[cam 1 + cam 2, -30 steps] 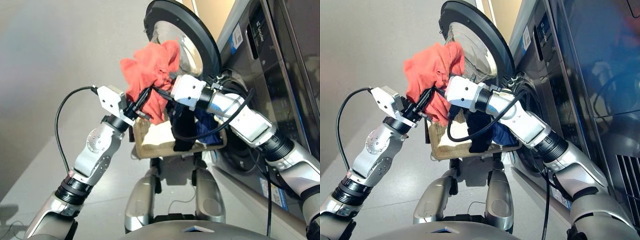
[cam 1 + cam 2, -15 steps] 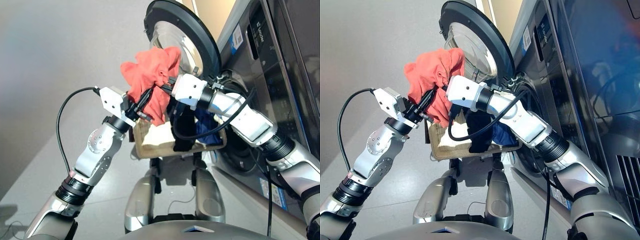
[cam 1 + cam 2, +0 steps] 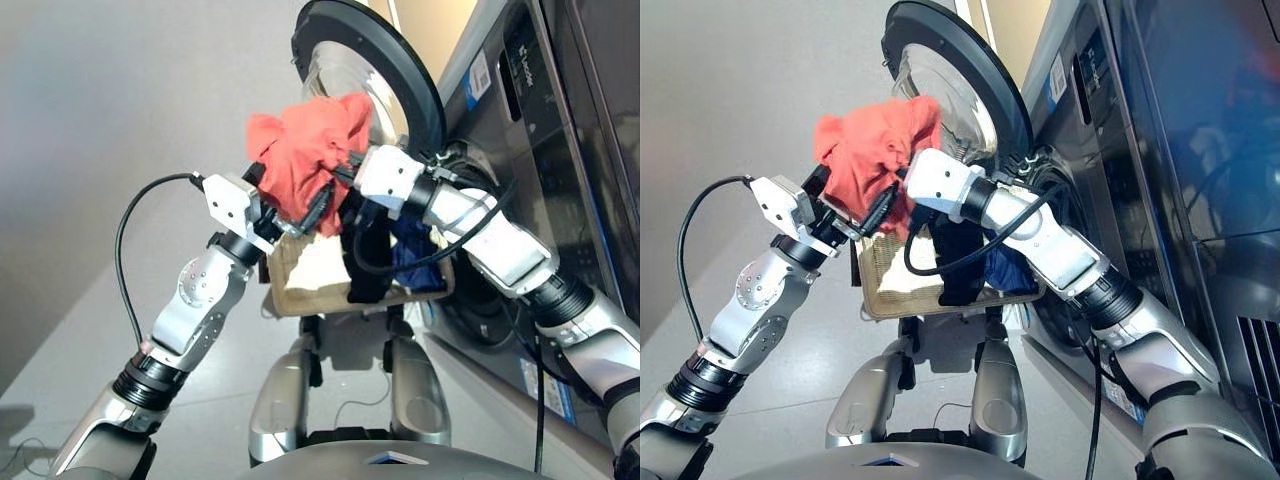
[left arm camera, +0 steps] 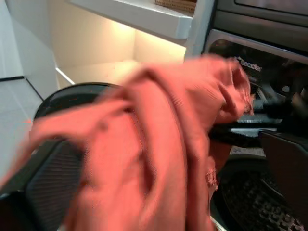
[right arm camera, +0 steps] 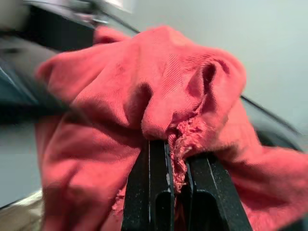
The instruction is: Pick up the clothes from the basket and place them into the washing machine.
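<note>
Only the right gripper clamped the orange-red garment (image 3: 308, 160): right gripper (image 5: 179, 150) pinched a fold, while cloth hid the left gripper (image 3: 318, 208) fingertips.

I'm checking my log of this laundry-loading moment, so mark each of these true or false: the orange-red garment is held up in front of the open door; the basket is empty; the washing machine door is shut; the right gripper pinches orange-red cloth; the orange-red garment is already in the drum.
1. The orange-red garment is held up in front of the open door. True.
2. The basket is empty. False: a black garment and a dark blue garment lie in it.
3. The washing machine door is shut. False: it stands swung open.
4. The right gripper pinches orange-red cloth. True.
5. The orange-red garment is already in the drum. False: it hangs outside, between both arms.
</note>
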Robot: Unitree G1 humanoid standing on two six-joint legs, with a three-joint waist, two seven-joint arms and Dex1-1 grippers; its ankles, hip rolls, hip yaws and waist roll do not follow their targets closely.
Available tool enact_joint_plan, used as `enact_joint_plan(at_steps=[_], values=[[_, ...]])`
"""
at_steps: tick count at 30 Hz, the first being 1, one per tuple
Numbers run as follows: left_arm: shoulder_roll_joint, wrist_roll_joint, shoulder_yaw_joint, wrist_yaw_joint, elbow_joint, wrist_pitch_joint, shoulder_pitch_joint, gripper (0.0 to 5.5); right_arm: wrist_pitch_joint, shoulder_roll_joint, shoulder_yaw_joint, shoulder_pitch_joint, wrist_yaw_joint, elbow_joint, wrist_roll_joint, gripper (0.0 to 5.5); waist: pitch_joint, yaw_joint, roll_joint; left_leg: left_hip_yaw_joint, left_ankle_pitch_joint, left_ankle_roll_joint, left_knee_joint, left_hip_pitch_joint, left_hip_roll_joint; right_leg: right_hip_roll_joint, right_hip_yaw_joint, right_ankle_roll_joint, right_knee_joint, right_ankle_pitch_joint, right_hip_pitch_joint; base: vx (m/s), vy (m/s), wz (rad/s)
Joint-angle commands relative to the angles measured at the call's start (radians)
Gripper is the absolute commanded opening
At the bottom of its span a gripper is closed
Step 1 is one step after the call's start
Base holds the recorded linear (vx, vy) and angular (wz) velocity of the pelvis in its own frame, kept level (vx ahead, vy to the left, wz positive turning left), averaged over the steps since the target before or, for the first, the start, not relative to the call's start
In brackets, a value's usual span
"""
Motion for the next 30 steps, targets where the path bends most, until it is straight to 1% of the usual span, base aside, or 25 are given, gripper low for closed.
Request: enact_joint_plan(at_steps=[1,7,9,11,15,17,19,21,22,23,26,27,28,30], values=[[-0.017,0.014,0.000,0.025,-0.103,-0.093,-0.009,5.50,-0.116,0.054,-0.084,0.043,-0.086,-0.057,-0.033,0.00,-0.056,0.013,-0.030,-0.043,-0.040,-0.081,0.093,-0.028,0.050,-0.033,0.007,0.069,0.083,-0.061,0.004,0.000,0.000,0.000],[-0.039,0.004,-0.011,0.050,-0.078,-0.104,-0.016,5.50,-0.147,0.093,-0.164,0.160,-0.175,-0.002,-0.061,0.00,-0.054,0.012,-0.025,-0.054,-0.041,-0.080,0.098,-0.035,0.051,-0.033,-0.001,0.070,0.086,-0.066,0.004,0.000,0.000,0.000],[-0.046,0.008,-0.010,0.063,-0.075,-0.109,-0.015,5.50,-0.159,0.104,-0.199,0.198,-0.226,0.030,-0.078,0.00,-0.054,0.007,-0.024,-0.056,-0.043,-0.079,0.099,-0.036,0.053,-0.033,-0.003,0.071,0.086,-0.068,0.006,0.000,0.000,0.000],[-0.049,0.007,-0.012,0.070,-0.071,-0.115,-0.016,5.50,-0.169,0.111,-0.220,0.220,-0.264,0.059,-0.097,0.00,-0.055,0.007,-0.023,-0.058,-0.043,-0.079,0.102,-0.038,0.053,-0.032,-0.004,0.070,0.086,-0.071,0.007,0.000,0.000,0.000],[-0.060,0.003,-0.015,0.093,-0.059,-0.127,-0.016,5.50,-0.198,0.157,-0.272,0.258,-0.354,0.142,-0.077,0.00,-0.052,0.004,-0.021,-0.061,-0.047,-0.078,0.106,-0.039,0.053,-0.031,-0.007,0.071,0.091,-0.075,0.007,0.000,0.000,0.000],[-0.061,0.009,-0.015,0.103,-0.057,-0.132,-0.015,5.50,-0.205,0.173,-0.284,0.266,-0.392,0.176,-0.092,0.00,-0.050,0.003,-0.020,-0.063,-0.049,-0.077,0.110,-0.041,0.054,-0.032,-0.007,0.071,0.094,-0.077,0.007,0.000,0.000,0.000],[-0.064,0.008,-0.024,0.119,-0.051,-0.140,-0.018,5.50,-0.220,0.202,-0.316,0.271,-0.463,0.243,-0.085,0.00,-0.048,0.002,-0.019,-0.065,-0.051,-0.076,0.112,-0.043,0.054,-0.031,-0.009,0.072,0.094,-0.078,0.007,0.000,0.000,0.000],[-0.067,0.010,-0.027,0.137,-0.045,-0.144,-0.023,5.50,-0.217,0.235,-0.333,0.273,-0.513,0.305,-0.070,0.00,-0.047,0.002,-0.019,-0.066,-0.052,-0.076,0.113,-0.045,0.055,-0.032,-0.012,0.072,0.094,-0.080,0.009,0.000,0.000,0.000],[-0.067,0.010,-0.027,0.137,-0.045,-0.144,-0.023,5.50,-0.217,0.235,-0.333,0.273,-0.513,0.306,-0.070,0.00,-0.047,0.002,-0.019,-0.066,-0.052,-0.076,0.113,-0.045,0.055,-0.032,-0.012,0.072,0.094,-0.080,0.009,0.000,0.000,0.000],[-0.081,0.000,-0.036,0.148,-0.039,-0.148,-0.026,5.50,-0.227,0.263,-0.352,0.280,-0.539,0.374,-0.029,0.00,-0.044,0.002,-0.020,-0.069,-0.053,-0.075,0.113,-0.046,0.054,-0.032,-0.015,0.072,0.093,-0.082,0.012,0.000,0.000,0.000],[-0.101,-0.006,-0.061,0.169,-0.027,-0.154,-0.031,5.50,-0.247,0.290,-0.370,0.269,-0.618,0.467,-0.025,0.00,-0.040,0.006,-0.019,-0.076,-0.055,-0.074,0.117,-0.052,0.055,-0.033,-0.021,0.071,0.097,-0.085,0.011,0.000,0.000,0.000],[-0.101,-0.006,-0.062,0.170,-0.026,-0.154,-0.033,5.50,-0.250,0.290,-0.370,0.267,-0.619,0.471,-0.025,0.00,-0.040,0.006,-0.019,-0.077,-0.055,-0.074,0.118,-0.053,0.055,-0.034,-0.022,0.071,0.098,-0.086,0.011,0.000,0.000,0.000],[-0.101,-0.001,-0.080,0.184,-0.022,-0.156,-0.042,5.50,-0.258,0.307,-0.382,0.244,-0.694,0.515,-0.040,0.00,-0.035,0.009,-0.015,-0.080,-0.055,-0.074,0.119,-0.058,0.054,-0.034,-0.025,0.071,0.100,-0.088,0.009,0.000,0.000,0.000],[-0.100,0.003,-0.103,0.207,-0.023,-0.166,-0.063,5.50,-0.242,0.309,-0.375,0.206,-0.815,0.588,-0.138,0.00,-0.029,0.014,-0.011,-0.085,-0.056,-0.074,0.124,-0.065,0.054,-0.032,-0.027,0.070,0.105,-0.092,0.005,0.005,-0.003,0.094]])
